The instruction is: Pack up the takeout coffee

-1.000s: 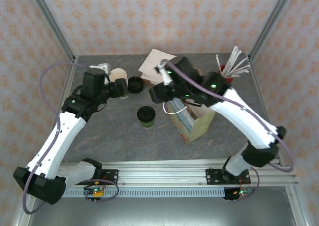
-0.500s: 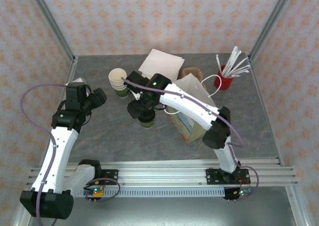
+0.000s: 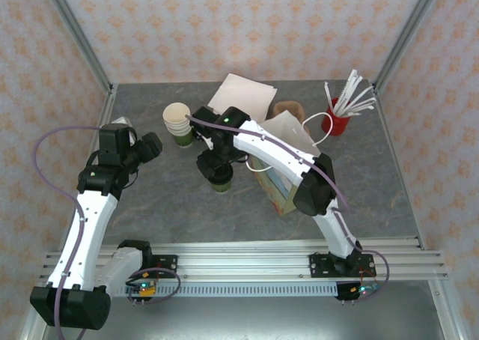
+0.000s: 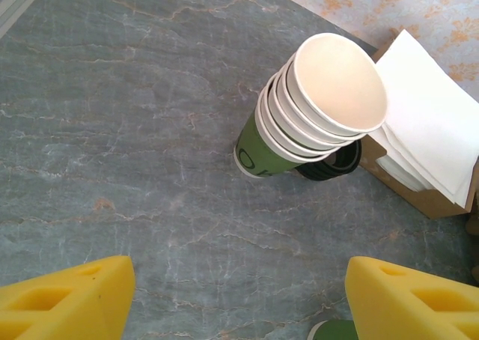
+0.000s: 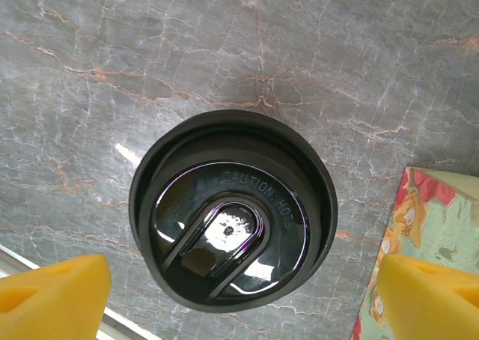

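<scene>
Your right hand (image 5: 239, 295) hovered directly over the takeout coffee (image 5: 232, 231), seen from above. Its yellow fingers (image 5: 52, 295) were spread wide, one on each side of the black lid, touching nothing and holding nothing. The cup (image 3: 221, 181) stood upright near the middle of the worktop (image 3: 172, 205). The paper bag (image 3: 292, 186) was just to its right, partly under the right arm.

Your left hand (image 3: 146, 149) sat off to the left. It too was wide open and empty, and it looked towards a leaning stack of lidless cups (image 4: 314, 108) at the far side, with bare black lids (image 4: 333, 166) tucked behind the stack.

By the look of it, you were at the reach for the cup, with the grasp not yet made. The next move would call for lowering the right hand until the fingers flanked the green sides below the lid. After that would come a gentle close, since a paper cup crushes easily. The cup would then need lifting level and carrying right to the bag's mouth.

The worktop was grey stone-patterned laminate with pale and rust veins. White napkins (image 3: 241, 96) lay at the far edge, and a red cup of wrapped straws (image 3: 340, 119) stood at the far right. Peach wallpaper with small orange motifs (image 3: 224, 25) closed in three sides, with metal posts in the far corners. A metal rail (image 3: 239, 259) ran along the near edge.
</scene>
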`<action>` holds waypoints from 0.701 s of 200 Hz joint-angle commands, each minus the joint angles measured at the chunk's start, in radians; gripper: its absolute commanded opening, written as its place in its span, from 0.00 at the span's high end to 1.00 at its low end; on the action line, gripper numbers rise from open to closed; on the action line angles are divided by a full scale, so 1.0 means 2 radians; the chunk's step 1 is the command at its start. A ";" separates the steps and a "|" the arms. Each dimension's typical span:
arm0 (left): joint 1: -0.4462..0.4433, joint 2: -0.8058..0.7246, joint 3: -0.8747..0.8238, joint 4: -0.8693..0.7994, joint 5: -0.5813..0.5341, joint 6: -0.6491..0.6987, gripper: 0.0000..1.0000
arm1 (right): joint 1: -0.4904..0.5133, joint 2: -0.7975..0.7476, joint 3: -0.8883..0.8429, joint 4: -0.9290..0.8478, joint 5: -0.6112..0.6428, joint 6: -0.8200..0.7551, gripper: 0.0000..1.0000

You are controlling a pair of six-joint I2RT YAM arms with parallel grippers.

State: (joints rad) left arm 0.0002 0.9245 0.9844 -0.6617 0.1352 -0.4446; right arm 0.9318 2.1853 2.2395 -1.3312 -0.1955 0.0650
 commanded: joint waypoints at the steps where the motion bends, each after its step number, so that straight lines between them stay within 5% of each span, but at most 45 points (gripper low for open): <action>1: 0.002 -0.006 -0.004 0.013 0.010 0.002 0.25 | 0.001 0.013 0.013 -0.020 -0.013 -0.008 0.08; 140: 0.002 -0.006 -0.006 0.021 0.024 0.004 0.25 | -0.002 0.058 0.060 -0.049 -0.018 -0.011 0.15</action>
State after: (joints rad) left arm 0.0002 0.9245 0.9844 -0.6537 0.1738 -0.4446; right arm 0.9302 2.2833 2.3157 -1.3861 -0.2371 0.0532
